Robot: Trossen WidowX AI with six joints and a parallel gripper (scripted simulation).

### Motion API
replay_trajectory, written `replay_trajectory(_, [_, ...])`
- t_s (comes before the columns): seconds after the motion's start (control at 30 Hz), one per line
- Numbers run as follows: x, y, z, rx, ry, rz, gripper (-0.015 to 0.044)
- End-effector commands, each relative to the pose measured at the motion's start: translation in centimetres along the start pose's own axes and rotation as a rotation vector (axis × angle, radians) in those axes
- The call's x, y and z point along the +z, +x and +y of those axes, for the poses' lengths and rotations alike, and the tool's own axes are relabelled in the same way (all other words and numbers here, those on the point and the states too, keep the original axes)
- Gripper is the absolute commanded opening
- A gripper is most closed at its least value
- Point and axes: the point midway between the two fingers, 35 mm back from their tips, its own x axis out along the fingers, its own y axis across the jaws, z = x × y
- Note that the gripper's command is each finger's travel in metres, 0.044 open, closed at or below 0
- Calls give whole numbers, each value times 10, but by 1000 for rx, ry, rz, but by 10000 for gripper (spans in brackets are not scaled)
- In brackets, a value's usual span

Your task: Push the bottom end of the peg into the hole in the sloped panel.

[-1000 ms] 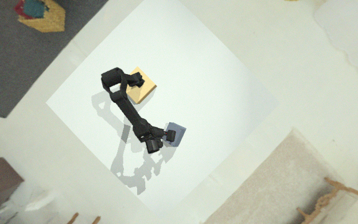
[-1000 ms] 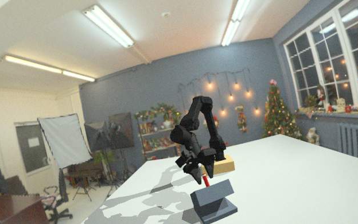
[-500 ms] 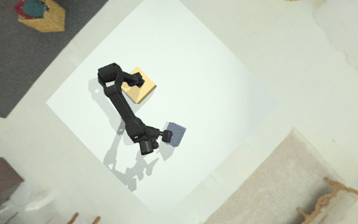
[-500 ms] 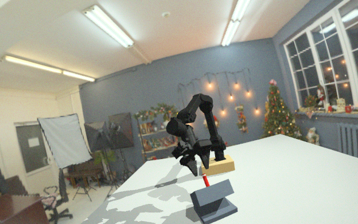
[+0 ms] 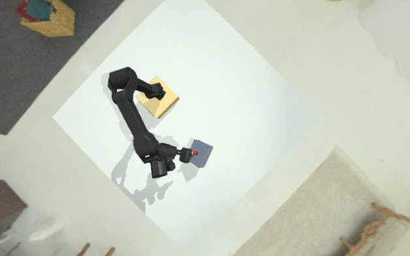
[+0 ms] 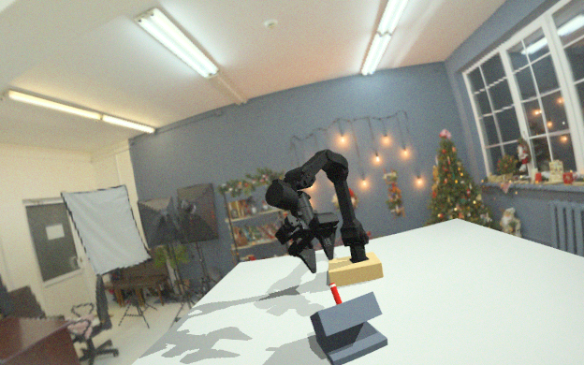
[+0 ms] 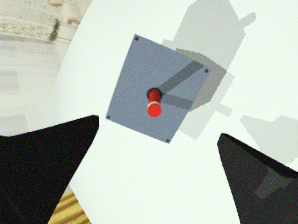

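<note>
The red peg (image 5: 194, 153) (image 6: 336, 295) (image 7: 154, 109) has a pale band near its round top. It stands out of the hole in the face of the blue-grey sloped panel (image 5: 204, 156) (image 6: 354, 314) (image 7: 129, 82), tilted with the panel. Its lower end is hidden inside the hole, so its depth cannot be seen. My gripper (image 6: 322, 265) (image 7: 160, 131) is wide open and empty. It is clear of the peg, up and back from the peg's top, with one finger on each side of the peg in the wrist view.
The arm stands on a wooden base block (image 5: 166, 105) (image 6: 357, 272), behind the panel in the exterior view. The panel's foot (image 6: 366, 343) rests on the white table (image 5: 240, 98) (image 6: 483, 299). Shadows of the arm fall across the table.
</note>
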Motion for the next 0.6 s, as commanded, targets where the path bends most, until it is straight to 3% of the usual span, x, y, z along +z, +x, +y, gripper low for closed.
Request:
replay_trajectory(0.0, [0,-8,1,6,-5,-2,440])
replay_trajectory(0.57, [0,-20,0,6,-4,-2,440])
